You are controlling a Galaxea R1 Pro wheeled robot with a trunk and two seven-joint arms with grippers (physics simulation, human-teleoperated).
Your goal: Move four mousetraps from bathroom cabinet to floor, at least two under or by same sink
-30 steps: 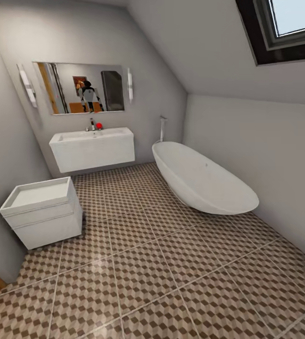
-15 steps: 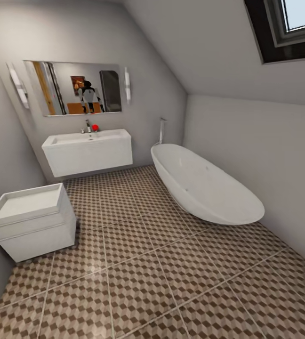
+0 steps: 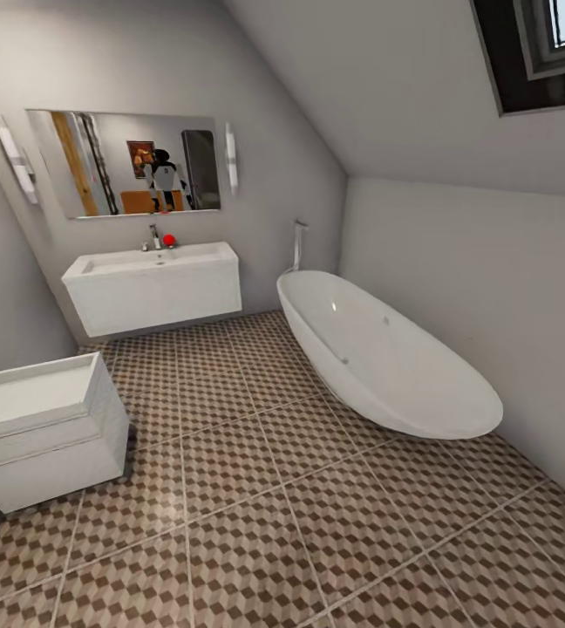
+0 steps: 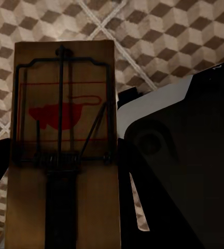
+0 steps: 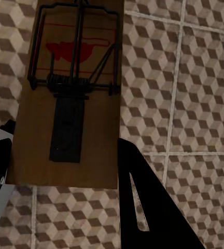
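A white boxy vanity (image 3: 43,436) and a wall-hung sink (image 3: 152,283) are seen left of a glossy oval bathtub (image 3: 387,358) on cube-patterned floor tiles (image 3: 256,515); a flat wooden mousetrap (image 4: 65,150), printed with a red mouse, is gripped by the left gripper (image 4: 65,218); a second mousetrap (image 5: 73,93) is gripped by the right gripper (image 5: 70,171).

My claw (image 5: 65,171) grips a mousetrap (image 5: 70,93), its wire and red print facing me, above the cube-patterned bathroom floor (image 5: 195,78).

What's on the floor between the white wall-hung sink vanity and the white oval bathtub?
Head view: only bare cube-patterned floor tiles between the sink vanity and bathtub.
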